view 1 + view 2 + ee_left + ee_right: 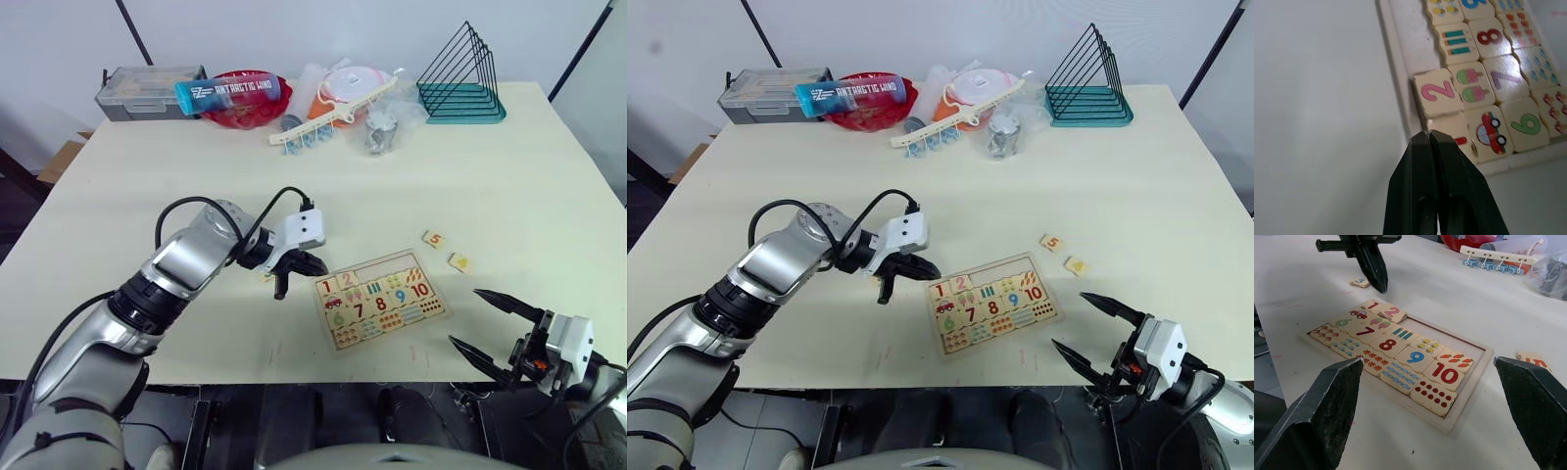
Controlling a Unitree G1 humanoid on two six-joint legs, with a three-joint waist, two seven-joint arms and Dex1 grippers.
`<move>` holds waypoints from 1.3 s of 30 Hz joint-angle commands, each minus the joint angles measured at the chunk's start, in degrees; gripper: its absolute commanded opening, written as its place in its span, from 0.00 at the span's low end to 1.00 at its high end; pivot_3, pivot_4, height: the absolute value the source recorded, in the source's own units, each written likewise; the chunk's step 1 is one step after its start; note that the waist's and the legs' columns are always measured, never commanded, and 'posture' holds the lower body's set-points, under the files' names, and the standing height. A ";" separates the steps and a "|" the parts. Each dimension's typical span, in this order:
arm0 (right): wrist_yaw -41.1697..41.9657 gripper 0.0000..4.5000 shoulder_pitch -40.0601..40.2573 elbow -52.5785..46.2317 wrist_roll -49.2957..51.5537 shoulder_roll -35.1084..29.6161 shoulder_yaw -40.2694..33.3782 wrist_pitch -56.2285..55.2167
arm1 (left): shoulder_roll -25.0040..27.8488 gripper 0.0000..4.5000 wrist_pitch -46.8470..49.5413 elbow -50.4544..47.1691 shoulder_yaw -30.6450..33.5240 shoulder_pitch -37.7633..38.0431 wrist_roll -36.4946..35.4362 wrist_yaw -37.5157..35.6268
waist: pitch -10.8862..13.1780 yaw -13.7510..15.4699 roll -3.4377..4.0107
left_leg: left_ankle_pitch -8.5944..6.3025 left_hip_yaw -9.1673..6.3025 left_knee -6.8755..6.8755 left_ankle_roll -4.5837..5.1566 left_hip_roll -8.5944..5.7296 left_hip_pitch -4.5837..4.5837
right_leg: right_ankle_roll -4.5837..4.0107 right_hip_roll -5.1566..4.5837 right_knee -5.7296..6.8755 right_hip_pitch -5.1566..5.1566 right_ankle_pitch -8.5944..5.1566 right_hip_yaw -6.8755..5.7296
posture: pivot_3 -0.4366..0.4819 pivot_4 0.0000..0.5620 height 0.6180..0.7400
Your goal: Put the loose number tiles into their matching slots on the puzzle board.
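Left pincer closed, tip at puzzle board edge.

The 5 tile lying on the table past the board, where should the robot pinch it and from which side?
Best guess: come straight down from above with the right gripper, the nearer one, and pinch the 5 tile across two opposite edges. It lies flat, face up on the table, so only its thin sides offer a hold. Bare table surrounds it, and the neighbouring tile lies apart, leaving the fingers room.
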 commanded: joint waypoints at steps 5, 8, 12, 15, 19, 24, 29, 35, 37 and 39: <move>0.17 1.00 0.24 -1.16 0.73 -0.65 -2.12 -0.70 | -0.73 0.02 -1.57 -1.49 0.53 1.33 1.97 -0.98 | 0.00 -0.03 0.00 | 0.00 0.00 0.00 0.00 0.00 0.00 | 0.00 0.01 0.00 0.00 0.00 0.00 | 0.48 0.27 1.00; 0.25 1.00 0.23 -1.14 0.73 -0.70 -2.18 -0.69 | -1.32 0.02 -1.53 -1.65 0.50 1.87 2.59 -1.02 | 0.00 -0.04 0.00 | 0.00 -0.01 0.00 0.00 0.00 0.00 | 0.00 0.01 0.00 0.00 0.00 0.00 | 0.48 0.27 1.00; 0.20 1.00 0.18 -1.13 0.70 -0.72 -2.26 -0.68 | -2.15 0.02 -1.82 -1.51 0.39 2.46 3.36 -0.84 | 0.00 -0.01 0.00 | 0.00 0.00 0.00 0.00 0.00 0.01 | 0.00 0.01 0.00 0.01 0.00 0.00 | 0.48 0.27 1.00; 0.22 1.00 0.10 -1.08 0.74 -0.77 -2.29 -0.64 | -2.85 0.02 -2.18 -1.02 0.26 2.56 3.95 -0.64 | -0.01 -0.02 0.00 | 0.00 0.00 0.00 0.00 0.00 0.01 | 0.00 0.01 0.00 0.01 0.00 0.00 | 0.48 0.27 1.00; 0.19 1.00 0.00 -1.03 0.70 -0.79 -2.34 -0.66 | -3.88 0.02 -2.28 -0.65 0.26 2.46 4.55 -0.49 | -0.01 -0.02 0.00 | 0.00 0.00 0.00 0.00 0.00 0.01 | 0.00 0.01 0.00 0.01 0.00 0.00 | 0.48 0.27 1.00; 0.21 1.00 -0.09 -0.98 0.71 -0.85 -2.38 -0.64 | -4.80 0.02 -2.26 -0.28 0.32 2.26 5.10 -0.53 | -0.01 -0.05 0.00 | 0.00 0.00 0.00 0.00 0.00 0.01 | 0.00 0.01 0.01 0.01 0.00 0.00 | 0.48 0.27 1.00; 0.27 1.00 -0.15 -0.91 0.78 -1.00 -2.40 -0.65 | -5.21 0.02 -2.49 -0.07 0.22 2.36 5.59 -0.69 | -0.01 -0.02 0.00 | 0.00 0.00 0.00 0.00 0.00 0.01 | 0.00 0.01 0.01 0.01 0.00 0.00 | 0.48 0.27 1.00; 0.32 1.00 -0.30 -0.79 0.85 -1.07 -2.36 -0.61 | -4.54 0.02 -2.52 -0.65 0.89 2.67 5.52 -1.17 | -0.01 -0.04 0.00 | 0.00 0.00 0.00 0.00 0.00 0.01 | 0.00 0.01 0.01 0.01 0.00 0.00 | 0.48 0.27 1.00; 0.34 1.00 -0.34 -0.74 0.85 -1.05 -2.36 -0.62 | -4.36 0.02 -2.86 -0.70 1.71 2.79 5.20 -1.02 | -0.01 -0.05 0.00 | 0.00 0.00 0.00 0.00 0.00 0.02 | 0.00 0.01 0.01 0.01 0.00 0.00 | 0.48 0.27 1.00; 0.32 1.00 -0.41 -0.68 0.78 -0.99 -2.30 -0.66 | -4.33 0.02 -3.32 -0.64 2.87 2.97 4.59 -0.80 | -0.01 -0.05 0.00 | 0.00 -0.01 0.00 0.00 0.01 0.01 | 0.00 0.01 0.01 0.00 0.00 0.00 | 0.48 0.27 1.00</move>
